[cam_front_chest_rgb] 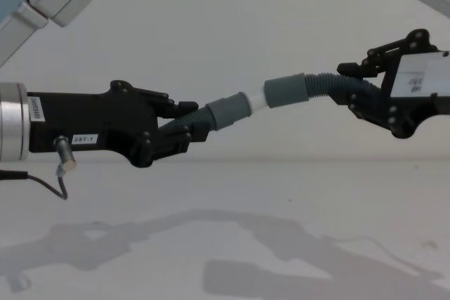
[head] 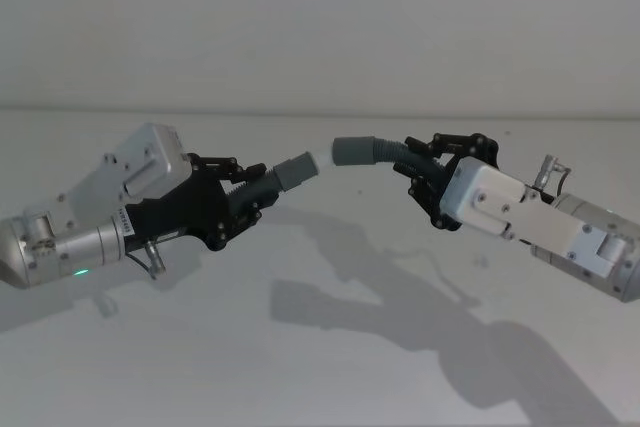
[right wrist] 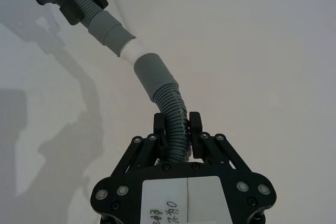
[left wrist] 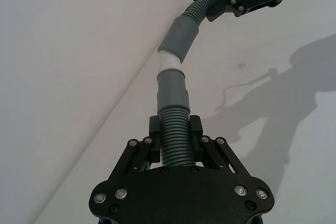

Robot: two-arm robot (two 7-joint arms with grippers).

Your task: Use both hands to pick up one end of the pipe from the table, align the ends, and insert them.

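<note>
Both grippers hold the pipe pieces in the air above the white table. My left gripper is shut on the corrugated part of one piece, whose cuff ends in a white tip. My right gripper is shut on the other piece, which ends in a plain open cuff. The white tip meets the mouth of the open cuff at a slight angle. How far it sits inside cannot be seen.
A plain wall rises behind the table's far edge. A thin cable hangs under my left arm. The arms cast shadows on the table below.
</note>
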